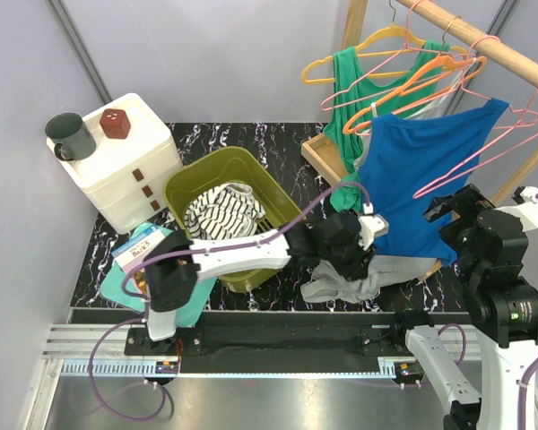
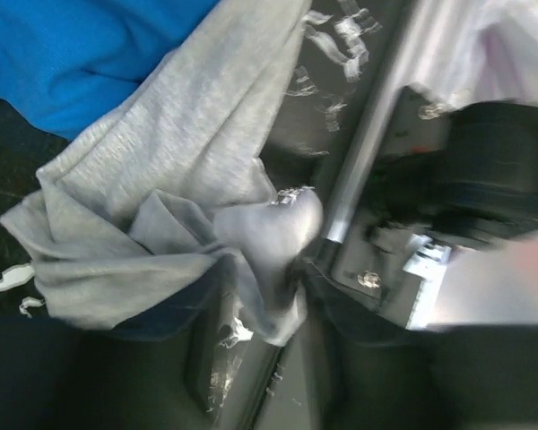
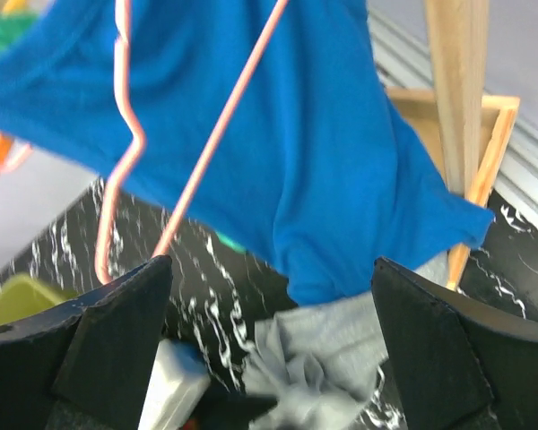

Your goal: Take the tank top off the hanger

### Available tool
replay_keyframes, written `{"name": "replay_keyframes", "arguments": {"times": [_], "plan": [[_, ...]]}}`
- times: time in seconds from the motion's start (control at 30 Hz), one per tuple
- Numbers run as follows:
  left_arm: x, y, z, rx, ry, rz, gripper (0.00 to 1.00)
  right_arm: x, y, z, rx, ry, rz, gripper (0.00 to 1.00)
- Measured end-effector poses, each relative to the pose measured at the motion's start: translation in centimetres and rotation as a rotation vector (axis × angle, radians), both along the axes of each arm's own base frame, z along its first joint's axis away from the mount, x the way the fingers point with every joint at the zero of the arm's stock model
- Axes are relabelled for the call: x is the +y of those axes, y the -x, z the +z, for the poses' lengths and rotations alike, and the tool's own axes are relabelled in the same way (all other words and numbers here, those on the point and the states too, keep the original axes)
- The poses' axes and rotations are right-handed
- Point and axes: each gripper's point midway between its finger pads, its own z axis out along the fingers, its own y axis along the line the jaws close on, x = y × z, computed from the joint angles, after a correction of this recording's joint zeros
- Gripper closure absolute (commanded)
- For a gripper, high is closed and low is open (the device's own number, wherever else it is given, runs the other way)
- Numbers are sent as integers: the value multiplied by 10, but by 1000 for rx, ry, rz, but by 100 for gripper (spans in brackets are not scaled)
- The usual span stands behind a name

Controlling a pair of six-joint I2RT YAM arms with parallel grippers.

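Blue tank top hangs on a pink hanger from the wooden rail above the right side of the desk. One hanger wire runs across the front of the fabric, and the hem reaches down near the desk surface. A grey garment lies crumpled on the desk toward the near edge, right of centre, directly below the blue hem. The left arm reaches across from the near-left corner. The left end effector sits on the grey heap, and the left wrist view shows it partly open around a bunched fold of that grey cloth, though the view is blurred. The right end effector hovers at the right edge of the blue tank top, released, its two fingers spread wide with nothing between them. Seen from the right wrist, the pink wire and blue fabric hang just beyond its open jaws. A green tank top hangs on a yellow hanger further back on the rail. An olive bin at mid-desk holds a striped cloth. A white drawer box stands at the far-left corner.
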Motion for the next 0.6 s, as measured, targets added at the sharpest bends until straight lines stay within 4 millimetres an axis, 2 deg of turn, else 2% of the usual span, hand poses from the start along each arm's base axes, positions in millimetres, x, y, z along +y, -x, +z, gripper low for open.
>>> {"name": "replay_keyframes", "arguments": {"times": [0.07, 0.1, 0.17, 0.23, 0.43, 0.53, 0.6], "plan": [[-7, 1, -23, -27, -51, 10, 33, 5, 5, -5, 20, 3, 38, 0], [-9, 0, -35, -44, -78, 19, 18, 6, 7, -6, 27, 7, 50, 0], [-10, -1, -57, -90, -136, 35, 6, 11, 12, -7, 26, 5, 81, 0], [-8, -4, -75, -144, -190, 59, 1, 14, 18, -7, 19, 3, 102, 0], [-13, -13, -114, -296, -306, 106, 1, 24, 31, -11, 3, -20, 166, 0], [-17, -24, -123, -350, -335, 136, 1, 29, 33, -17, 16, -30, 192, 0], [-22, -32, -123, -380, -334, 154, 1, 32, 35, -21, 25, -36, 210, 0]]}}
